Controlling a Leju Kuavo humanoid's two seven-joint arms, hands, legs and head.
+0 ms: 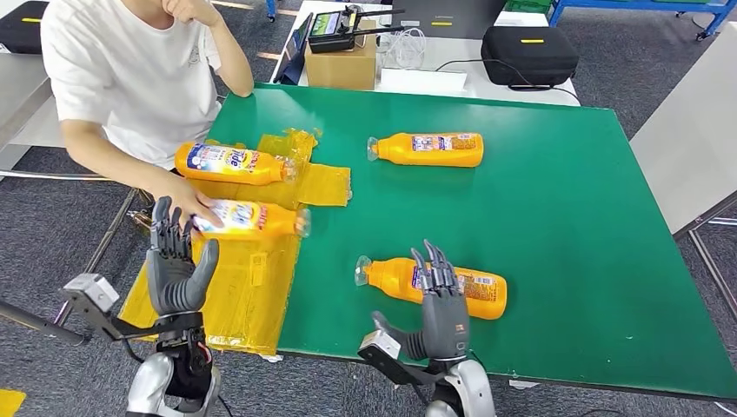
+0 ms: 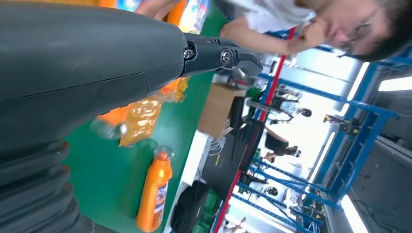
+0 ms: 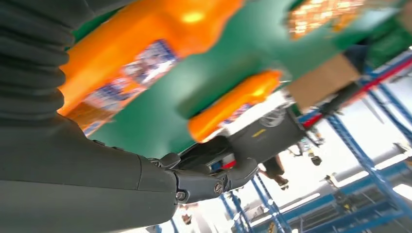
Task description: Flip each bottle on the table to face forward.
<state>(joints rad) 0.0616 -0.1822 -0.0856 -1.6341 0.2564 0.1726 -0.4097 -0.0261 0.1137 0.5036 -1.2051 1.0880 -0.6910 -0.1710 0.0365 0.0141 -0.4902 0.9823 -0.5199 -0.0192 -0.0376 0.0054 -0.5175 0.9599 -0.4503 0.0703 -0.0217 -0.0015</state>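
Head view shows the green table (image 1: 565,261). At its near edge the right hand (image 1: 441,300) is raised, fingers spread, holding nothing, with one orange bottle (image 1: 482,294) lying just behind it. The left hand (image 1: 176,265) is up by the table's left side, fingers spread. A person's hand (image 1: 184,198) holds a second bottle (image 1: 248,219) there. Two more bottles, one (image 1: 230,163) left and one (image 1: 430,149) in the middle, lie farther back.

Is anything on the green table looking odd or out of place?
Yes. The yellow plastic sheet lies crumpled and askew, hanging over the green table edge. A person's hand rests on one bottle near the left robot hand.
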